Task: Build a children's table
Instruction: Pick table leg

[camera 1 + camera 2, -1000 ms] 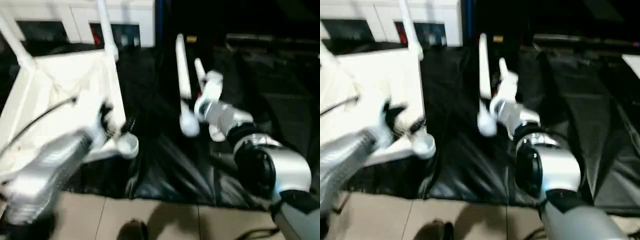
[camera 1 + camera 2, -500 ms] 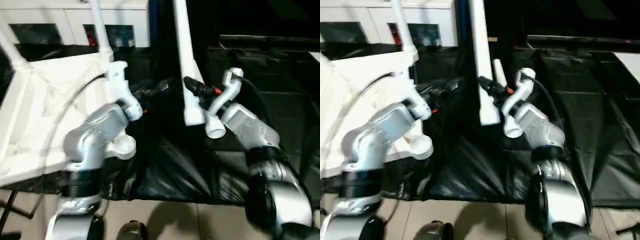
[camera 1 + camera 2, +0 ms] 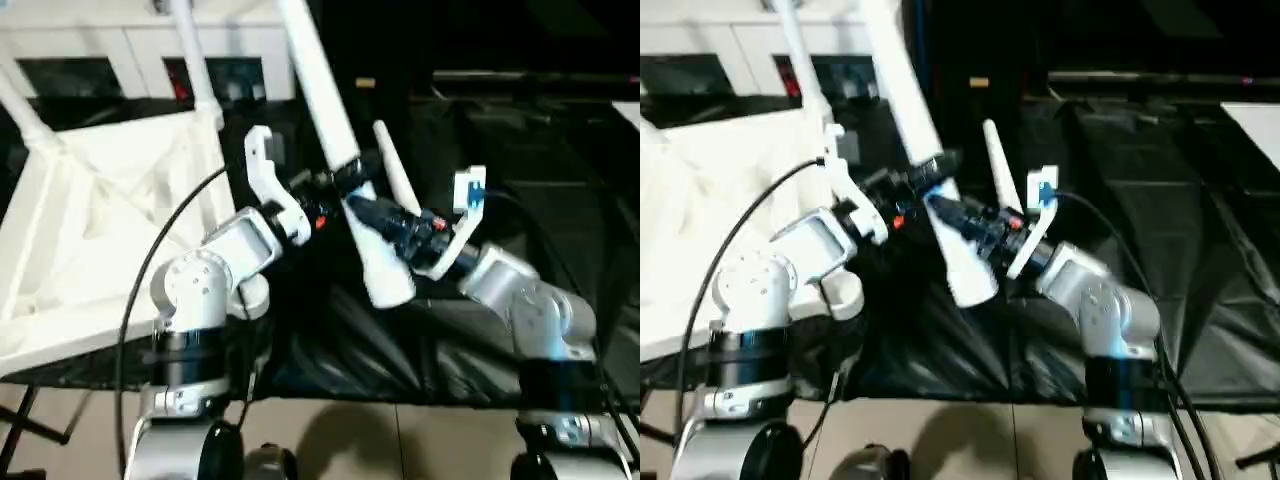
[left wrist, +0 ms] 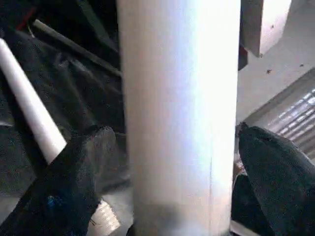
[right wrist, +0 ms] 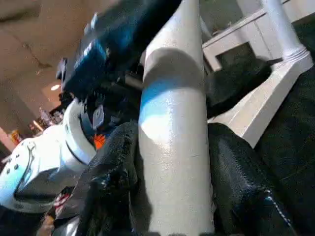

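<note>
The white tabletop (image 3: 90, 230) lies underside up on the left, with two legs (image 3: 192, 60) standing in its far corner sockets. A third long white leg (image 3: 340, 170) is held in the air, leaning with its top to the left and its flared end (image 3: 385, 285) low over the black cloth. My right gripper (image 3: 378, 212) is shut on its lower part, fingers (image 5: 115, 167) pressed against the tube. My left gripper (image 3: 335, 180) straddles the same leg just above, open, with gaps beside its fingers (image 4: 83, 162). Another leg (image 3: 393, 170) lies on the cloth behind.
A black cloth (image 3: 540, 170) covers the table under the work, with tiled floor (image 3: 350, 440) at the near edge. A white cabinet (image 3: 120, 45) with glass doors stands at the back left. A black cable (image 3: 150, 250) loops from my left arm over the tabletop.
The held leg has tipped from near upright to leaning left. My left gripper has moved from beside the leg to around it. The camera has also shifted.
</note>
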